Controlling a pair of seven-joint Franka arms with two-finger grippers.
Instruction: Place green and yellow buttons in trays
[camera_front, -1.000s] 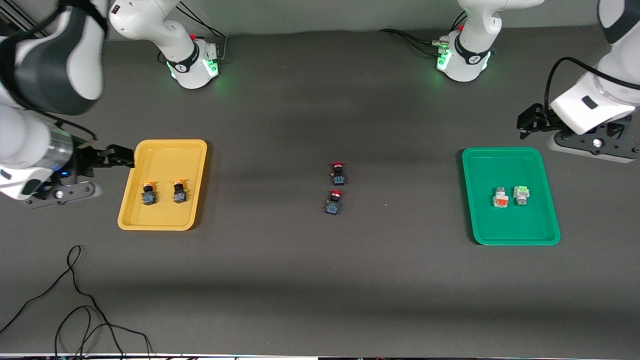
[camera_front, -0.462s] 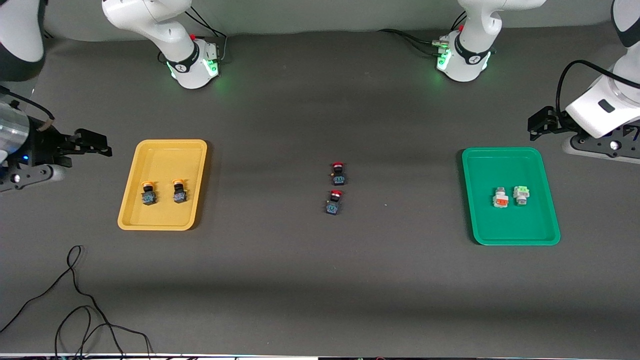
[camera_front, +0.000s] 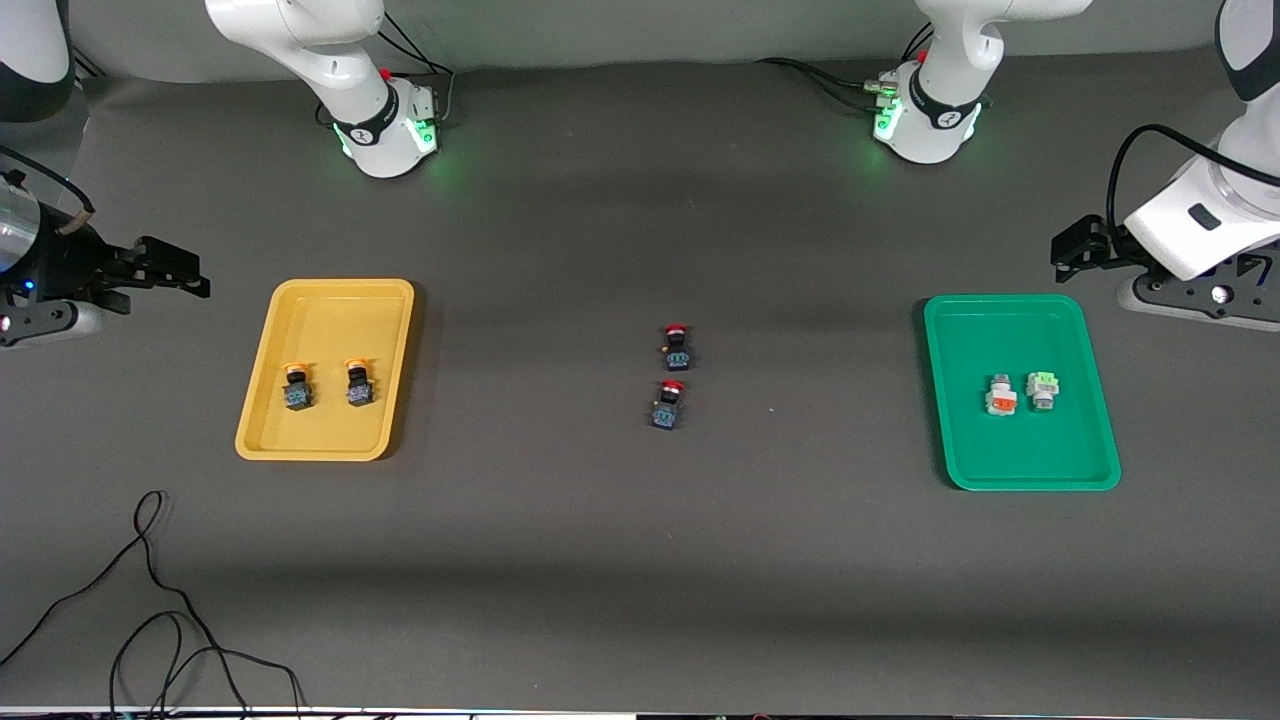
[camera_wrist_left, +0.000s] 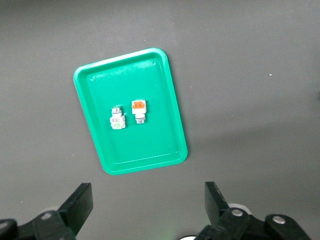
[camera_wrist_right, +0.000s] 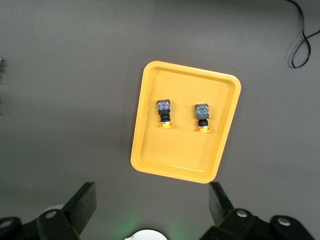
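Table (camera_front: 640, 560): dark grey mat, black cable (camera_front: 150, 600) loose on it at the edge nearest the front cam, toward the right arm's end.

Yellow tray (camera_front: 325, 300) lies toward the right arm's end; green tray (camera_front: 1000, 315) toward the left arm's end, well apart. Seen from the front, yellow sits at abt 9 o'clock from table centre, green at abt 3 o'clock.

Right gripper (camera_front: 185, 278) is up over bare mat just outside the yellow tray, at abt 10 o'clock from it in front view. Fingers spread wide, nothing between them, touching nothing. Left gripper (camera_front: 1070, 245) is over bare mat at abt 1 o'clock from the green tray; jaws wide apart, empty.

In the yellow tray: 2 yellow-capped buttons (camera_front: 297, 386) (camera_front: 359, 383) side by side, black-blue bodies, in the half nearer the front cam. In the green tray: 2 white buttons, orange-faced one (camera_front: 1001, 396) and green-faced one (camera_front: 1043, 388), just beside each other, mid-tray.

Mid-table, betw. trays: 2 red-capped switches (camera_front: 677, 347) (camera_front: 668, 404), one nearer the front cam than the other, close together, on bare mat.

Right wrist view (camera_wrist_right: 187, 120) shows the whole yellow tray from above w/ both buttons lying on their sides, caps toward the gripper, and both spread fingers (camera_wrist_right: 82, 205). Left wrist view does the same for the green tray (camera_wrist_left: 150, 150) and its fingers (camera_wrist_left: 80, 205). Only the front view shows the red-capped pair.
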